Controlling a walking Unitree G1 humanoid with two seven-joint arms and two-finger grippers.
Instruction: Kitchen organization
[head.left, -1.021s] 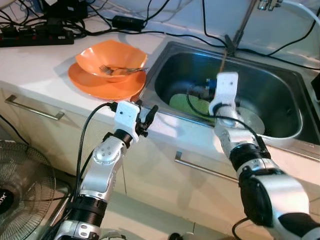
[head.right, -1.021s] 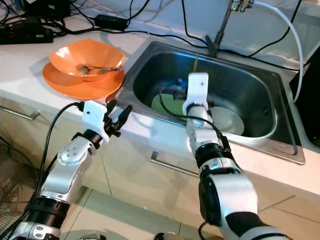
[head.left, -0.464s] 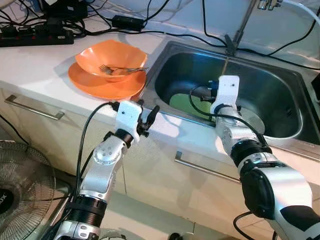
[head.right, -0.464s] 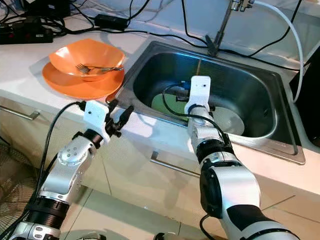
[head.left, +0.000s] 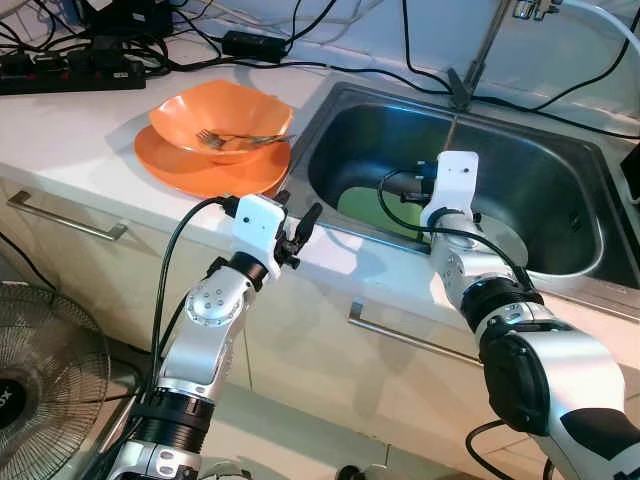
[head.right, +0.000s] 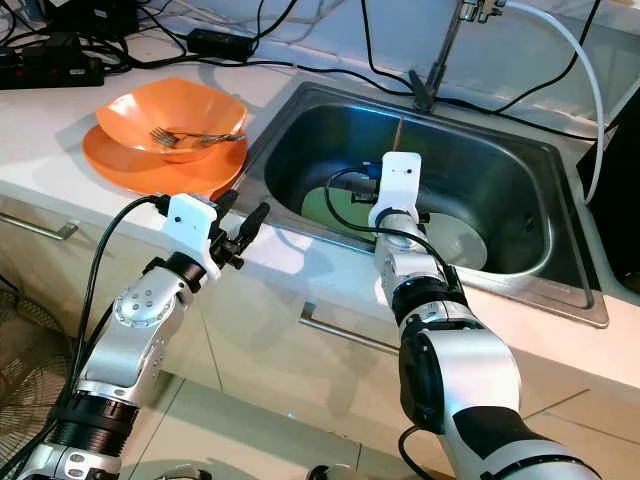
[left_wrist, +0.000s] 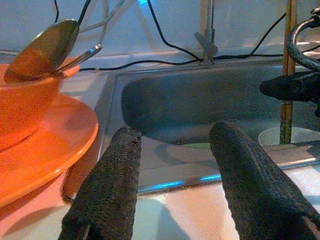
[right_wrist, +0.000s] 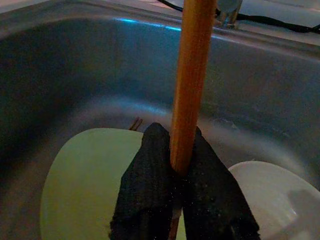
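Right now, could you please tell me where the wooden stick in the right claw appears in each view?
Left eye view: the wooden stick rises above the right claw, over the sink.
Right eye view: same spot, in front of the faucet.
Left wrist view: upright beyond the left claw.
Right wrist view: clamped between the fingers.
Shared landmark: the green plate in the sink.
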